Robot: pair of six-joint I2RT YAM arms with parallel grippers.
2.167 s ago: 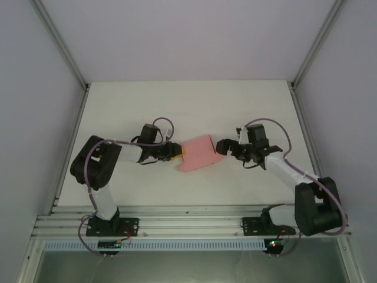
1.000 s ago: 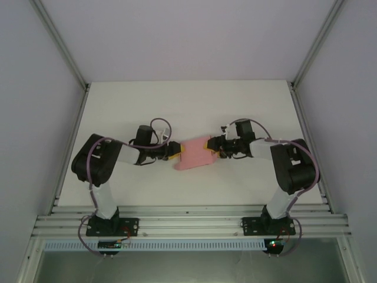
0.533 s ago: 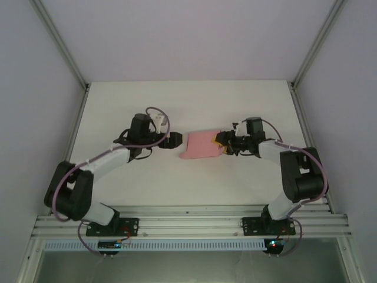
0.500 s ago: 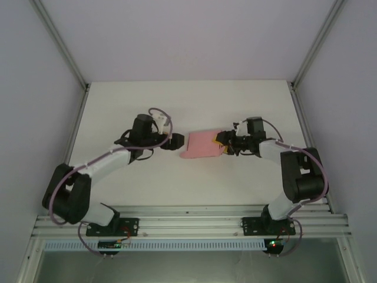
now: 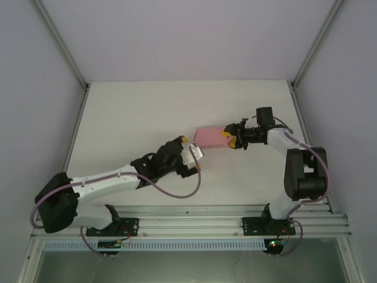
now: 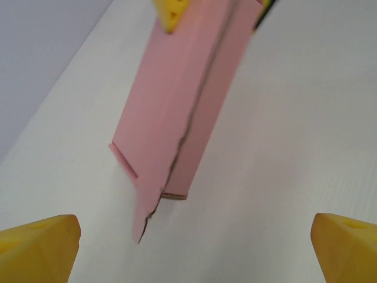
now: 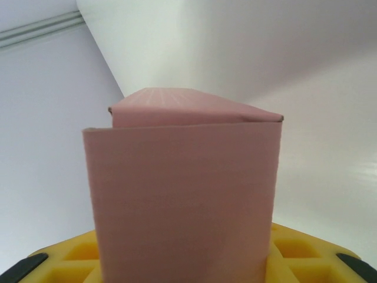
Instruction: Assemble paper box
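The paper box is a small folded pink card box held up over the white table, right of centre. My right gripper is shut on its right end; in the right wrist view the pink card stands between the yellow pads. My left gripper is open just in front and left of the box, apart from it. In the left wrist view the box runs away from me, with a loose flap at its near end and my yellow fingertips spread wide.
Grey enclosure walls and metal frame posts bound the table on the left, right and back. An aluminium rail carrying both arm bases runs along the near edge. Bare table lies on the far side and to the left.
My left gripper has let go of the box's left end, risen and turned. My right gripper has carried the box a little right and away.
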